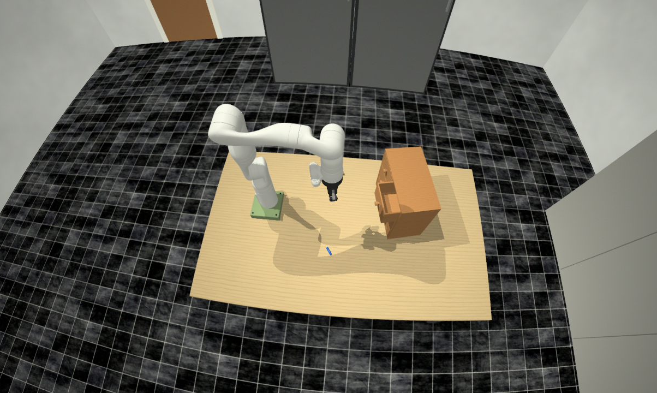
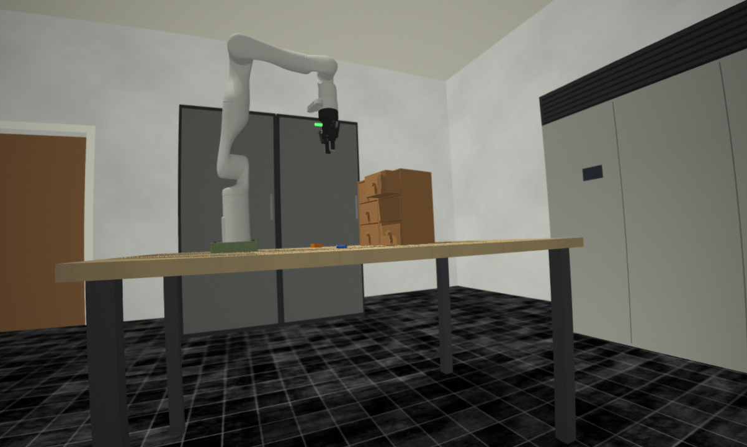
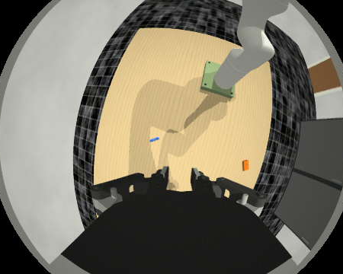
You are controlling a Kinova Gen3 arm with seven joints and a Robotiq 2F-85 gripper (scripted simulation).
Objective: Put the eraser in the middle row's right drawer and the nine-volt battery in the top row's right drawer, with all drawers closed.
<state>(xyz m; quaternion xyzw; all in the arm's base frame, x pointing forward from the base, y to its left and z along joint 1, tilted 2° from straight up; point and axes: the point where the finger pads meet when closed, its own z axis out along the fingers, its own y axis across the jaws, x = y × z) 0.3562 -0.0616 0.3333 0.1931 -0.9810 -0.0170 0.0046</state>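
Observation:
My gripper is partly open and empty, pointing down high above the table, left of the chest. The small wooden chest stands upright with its fronts towards the robot base. Its top right drawer is pulled out, with nothing plain to see inside. The middle right front is shaded; I cannot make out its handle. A thin blue piece and an orange block lie on the table. I cannot identify the eraser or battery.
The table carries the green robot base left of the chest. The arm arches high over the table and hides most of the orange block in the top view. Grey cabinets stand behind the table.

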